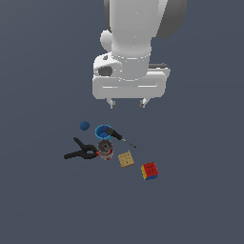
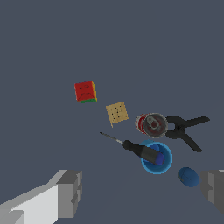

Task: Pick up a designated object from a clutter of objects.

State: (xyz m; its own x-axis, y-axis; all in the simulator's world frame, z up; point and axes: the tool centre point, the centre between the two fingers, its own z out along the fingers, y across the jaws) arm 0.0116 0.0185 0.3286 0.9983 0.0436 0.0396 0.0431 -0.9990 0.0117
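- From my remote station, the gripper (image 1: 127, 102) hung above the clutter with its jaws spread wide and nothing between them; both fingers (image 2: 70, 192) framed the wrist view.
- The designated object, a flat tan block (image 1: 126, 158) with dark dots on its face, lay flat on the grey worktop (image 1: 200, 200), touching nothing.
- The block sat between the red-and-silver can (image 1: 105, 150) on the exterior view's left and the multicoloured cube (image 1: 149, 170) on the exterior view's right, near both but apart from each.
- The only container I saw was the blue cup (image 2: 156, 158), standing upright with its mouth open to the wrist camera.
- The black handle of the screwdriver (image 2: 142, 151) lay across the cup's rim, its blue end over the cup's mouth; the thin shaft pointed out toward the tan block.
- I could not tell whether the cup held anything beneath the handle.
- The blue ball (image 1: 85, 125) rested outside the cup, just beside it.
- The black clamp (image 1: 81, 152) lay against the can, its handles splayed away from the can.
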